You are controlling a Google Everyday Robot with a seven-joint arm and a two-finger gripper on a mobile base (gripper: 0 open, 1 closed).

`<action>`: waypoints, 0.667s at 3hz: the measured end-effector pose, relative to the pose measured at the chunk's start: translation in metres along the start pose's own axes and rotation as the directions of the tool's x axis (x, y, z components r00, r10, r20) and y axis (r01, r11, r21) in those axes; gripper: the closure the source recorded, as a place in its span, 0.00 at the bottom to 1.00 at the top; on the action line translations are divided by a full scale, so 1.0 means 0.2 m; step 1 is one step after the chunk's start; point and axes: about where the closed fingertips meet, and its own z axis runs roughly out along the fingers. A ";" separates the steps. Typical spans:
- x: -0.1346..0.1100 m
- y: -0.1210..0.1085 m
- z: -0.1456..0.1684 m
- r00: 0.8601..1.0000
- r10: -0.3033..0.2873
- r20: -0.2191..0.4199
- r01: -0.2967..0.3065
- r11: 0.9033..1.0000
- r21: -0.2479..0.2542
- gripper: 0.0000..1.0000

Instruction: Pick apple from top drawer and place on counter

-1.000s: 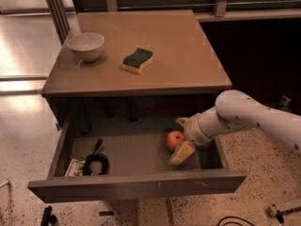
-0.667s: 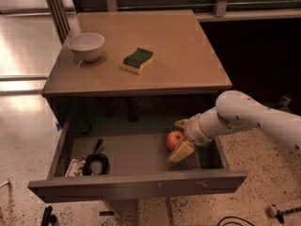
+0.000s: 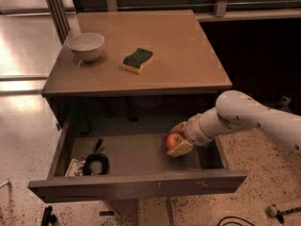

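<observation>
The top drawer is pulled wide open below the counter. The small red-orange apple lies on the drawer floor toward the right. My gripper reaches down into the drawer from the right on a white arm. Its tan fingers sit on either side of the apple, closing on it. The apple rests low in the drawer, at floor level.
A white bowl and a green-and-yellow sponge stand on the counter. A black coiled cable and a small item lie in the drawer's left part. The floor is speckled, with cables at the lower right.
</observation>
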 end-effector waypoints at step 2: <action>-0.17 0.00 -0.09 1.000 0.021 0.023 -0.021 1.000 0.002 1.00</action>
